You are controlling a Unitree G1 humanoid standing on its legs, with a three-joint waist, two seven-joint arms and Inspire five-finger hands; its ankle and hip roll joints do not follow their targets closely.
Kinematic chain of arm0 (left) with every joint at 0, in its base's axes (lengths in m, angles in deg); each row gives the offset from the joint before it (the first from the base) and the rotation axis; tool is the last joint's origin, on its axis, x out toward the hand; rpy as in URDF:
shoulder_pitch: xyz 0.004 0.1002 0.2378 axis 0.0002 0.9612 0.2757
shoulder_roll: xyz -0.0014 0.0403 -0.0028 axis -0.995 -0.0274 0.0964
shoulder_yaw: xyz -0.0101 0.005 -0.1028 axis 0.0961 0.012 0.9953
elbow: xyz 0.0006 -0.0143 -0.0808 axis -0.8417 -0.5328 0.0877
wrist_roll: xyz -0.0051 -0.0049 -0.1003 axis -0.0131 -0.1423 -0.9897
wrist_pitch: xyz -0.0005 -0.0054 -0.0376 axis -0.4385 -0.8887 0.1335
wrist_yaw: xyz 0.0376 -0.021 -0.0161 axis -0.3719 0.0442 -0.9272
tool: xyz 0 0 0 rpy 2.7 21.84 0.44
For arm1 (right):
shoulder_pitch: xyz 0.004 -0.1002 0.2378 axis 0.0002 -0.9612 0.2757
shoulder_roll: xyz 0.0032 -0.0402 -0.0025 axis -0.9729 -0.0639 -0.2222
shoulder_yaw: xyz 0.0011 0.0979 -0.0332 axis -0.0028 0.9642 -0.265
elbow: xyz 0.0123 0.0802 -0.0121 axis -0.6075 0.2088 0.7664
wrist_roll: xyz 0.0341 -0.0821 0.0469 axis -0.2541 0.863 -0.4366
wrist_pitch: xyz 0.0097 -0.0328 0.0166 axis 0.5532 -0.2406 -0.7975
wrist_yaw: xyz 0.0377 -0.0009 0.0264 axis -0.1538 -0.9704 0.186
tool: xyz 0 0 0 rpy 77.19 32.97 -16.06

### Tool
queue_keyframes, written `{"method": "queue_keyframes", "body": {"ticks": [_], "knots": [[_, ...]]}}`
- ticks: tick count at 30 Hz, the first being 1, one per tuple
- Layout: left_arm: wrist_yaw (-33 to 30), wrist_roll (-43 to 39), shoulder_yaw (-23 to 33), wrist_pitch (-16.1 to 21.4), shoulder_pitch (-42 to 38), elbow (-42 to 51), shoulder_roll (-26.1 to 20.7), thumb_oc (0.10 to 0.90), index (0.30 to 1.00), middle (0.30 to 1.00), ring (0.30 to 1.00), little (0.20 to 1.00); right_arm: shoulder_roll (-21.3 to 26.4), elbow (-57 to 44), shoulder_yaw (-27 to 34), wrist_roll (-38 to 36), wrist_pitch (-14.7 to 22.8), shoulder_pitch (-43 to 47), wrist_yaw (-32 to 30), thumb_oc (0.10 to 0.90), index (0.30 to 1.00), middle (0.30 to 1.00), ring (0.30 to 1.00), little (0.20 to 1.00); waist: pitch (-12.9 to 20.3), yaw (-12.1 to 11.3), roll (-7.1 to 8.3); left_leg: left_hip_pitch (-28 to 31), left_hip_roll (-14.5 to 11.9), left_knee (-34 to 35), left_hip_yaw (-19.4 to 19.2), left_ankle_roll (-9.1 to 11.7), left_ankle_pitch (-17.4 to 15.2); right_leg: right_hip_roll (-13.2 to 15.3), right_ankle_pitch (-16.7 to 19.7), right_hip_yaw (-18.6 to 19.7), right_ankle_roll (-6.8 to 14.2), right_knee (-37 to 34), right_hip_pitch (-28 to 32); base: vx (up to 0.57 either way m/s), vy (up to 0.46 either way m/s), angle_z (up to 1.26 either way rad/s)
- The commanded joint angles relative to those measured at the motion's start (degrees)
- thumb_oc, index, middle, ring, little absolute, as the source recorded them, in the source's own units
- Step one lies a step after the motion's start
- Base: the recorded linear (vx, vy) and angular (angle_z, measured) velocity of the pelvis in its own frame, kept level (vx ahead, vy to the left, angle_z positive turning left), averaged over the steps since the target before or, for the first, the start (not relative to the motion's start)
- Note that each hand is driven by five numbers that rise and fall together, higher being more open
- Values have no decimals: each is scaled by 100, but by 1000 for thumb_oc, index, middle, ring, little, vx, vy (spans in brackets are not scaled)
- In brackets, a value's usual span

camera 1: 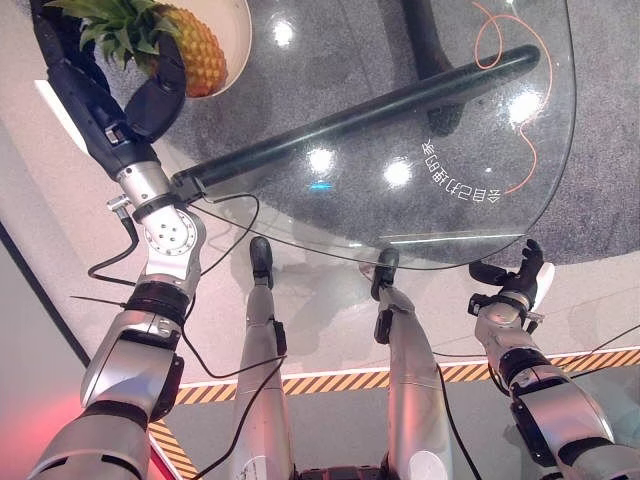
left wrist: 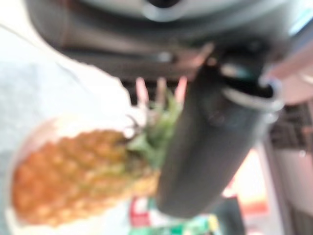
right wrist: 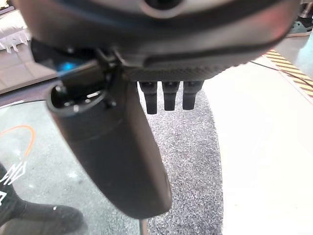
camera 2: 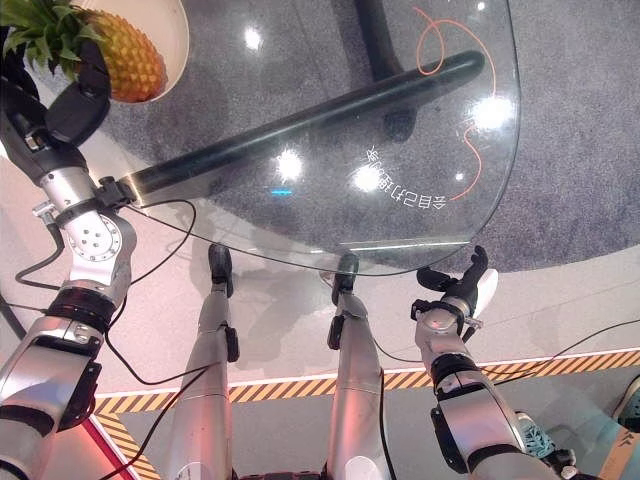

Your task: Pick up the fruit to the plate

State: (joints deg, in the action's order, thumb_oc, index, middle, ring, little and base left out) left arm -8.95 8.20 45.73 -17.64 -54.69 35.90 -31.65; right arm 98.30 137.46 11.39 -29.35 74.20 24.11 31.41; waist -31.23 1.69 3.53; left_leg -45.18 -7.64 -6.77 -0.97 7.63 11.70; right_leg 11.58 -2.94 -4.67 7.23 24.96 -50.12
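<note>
A yellow-brown pineapple (camera 1: 195,50) with a green crown lies in a cream plate (camera 1: 238,40) at the far left of the round glass table (camera 1: 300,215). My left hand (camera 1: 100,100) reaches over the table edge to it. Its thumb (left wrist: 210,147) and fingers are spread open beside the fruit (left wrist: 73,171) near the leaves. The plate's rim (camera 2: 178,40) shows past the fruit (camera 2: 130,60). Off the table's near right edge, my right hand (camera 1: 510,290) hangs above the floor with relaxed fingers and nothing in it. Its thumb (right wrist: 112,147) stands out over grey carpet.
A black bar (camera 1: 350,120) runs slantwise under the glass, part of the table's stand. An orange line (camera 1: 500,40) loops at the far right on the tabletop. Yellow-black hazard tape (camera 1: 330,380) crosses the floor near me.
</note>
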Motion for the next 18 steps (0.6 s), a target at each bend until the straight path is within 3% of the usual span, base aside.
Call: {"method": "queue_keyframes", "body": {"ticks": [1, 18], "knots": [[176, -166, 390, 432, -245, 398, 17, 800, 900, 900, 900, 900, 305, -127, 294, -47, 127, -393, -434, 800, 900, 900, 900, 900, 144, -65, -109, -31, 109, -1007, 13, -102, -1100, -58, 387, -246, 24, -785, 557, 0, 0, 0], [316, -374, 531, 487, 335, 547, 303, 800, 900, 900, 900, 900, 309, -85, 413, -68, 153, -447, -387, 800, 900, 900, 900, 900, 144, -179, -141, -58, 126, -1045, 90, -117, -1103, -17, 371, -329, 26, -681, 523, 1, -3, 1]]}}
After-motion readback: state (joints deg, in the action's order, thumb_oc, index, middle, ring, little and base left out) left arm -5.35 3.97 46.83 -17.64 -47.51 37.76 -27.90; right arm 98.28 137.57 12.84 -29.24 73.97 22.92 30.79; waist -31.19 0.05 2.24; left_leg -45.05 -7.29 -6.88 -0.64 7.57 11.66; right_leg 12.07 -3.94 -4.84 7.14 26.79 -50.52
